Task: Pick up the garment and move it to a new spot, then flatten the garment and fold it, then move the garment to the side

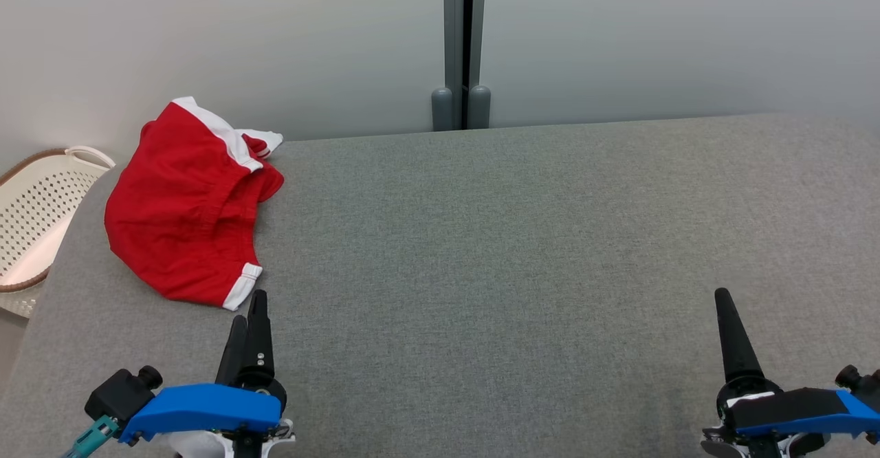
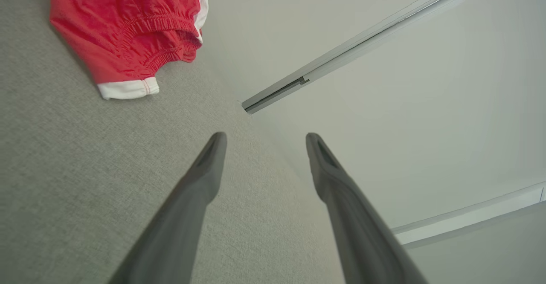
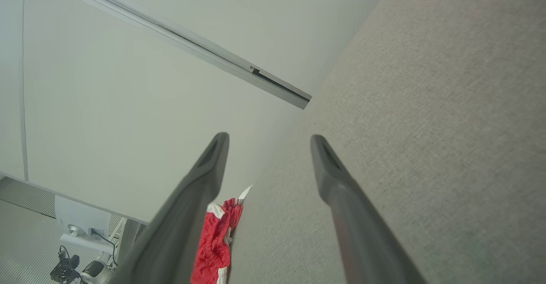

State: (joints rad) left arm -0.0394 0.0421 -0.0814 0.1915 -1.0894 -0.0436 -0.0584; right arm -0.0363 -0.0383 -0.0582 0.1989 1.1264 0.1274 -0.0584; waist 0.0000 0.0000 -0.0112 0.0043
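- Red fabric garment with white trim [image 1: 182, 217], apparently shorts: lies rumpled at the far left of the grey cloth-covered table [image 1: 515, 238], not held by either arm.
- Left gripper [image 1: 249, 310]: fingers spread, empty, just short of the garment's near hem.
- Right gripper [image 3: 268, 138]: fingers spread, empty, well apart at the right.
- Status: no step appears done; pickup, relocation, flattening, folding and side placement all remain.
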